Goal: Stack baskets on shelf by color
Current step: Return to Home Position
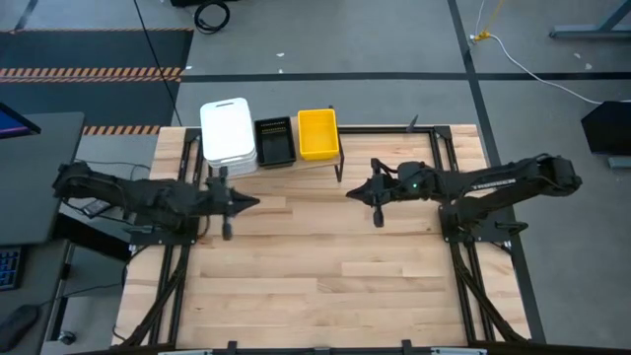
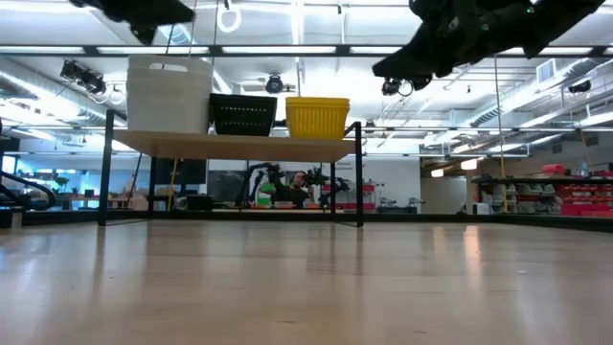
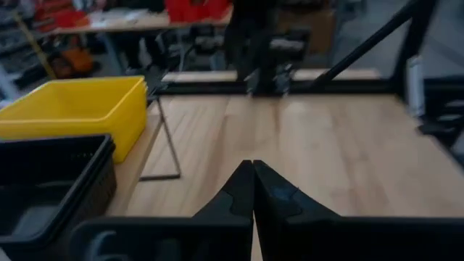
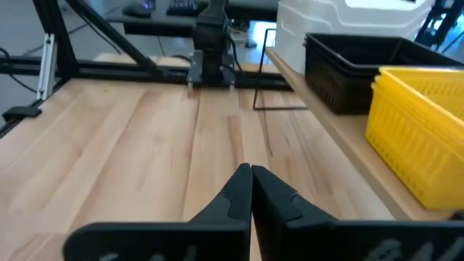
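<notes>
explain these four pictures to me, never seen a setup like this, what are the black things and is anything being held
The black things are two robot arms working at a wooden table. One picture looks straight down on it, one looks level across the tabletop, and two come from cameras on the arms' wrists. The left gripper and the right gripper hover above the table, both shut and holding nothing. On a small shelf along one table edge, baskets sit in a row: white baskets, black baskets, then yellow.

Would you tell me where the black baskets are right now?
In the high view, the black baskets sit on the shelf, between the white baskets on the picture's left and the yellow baskets on its right.
</notes>
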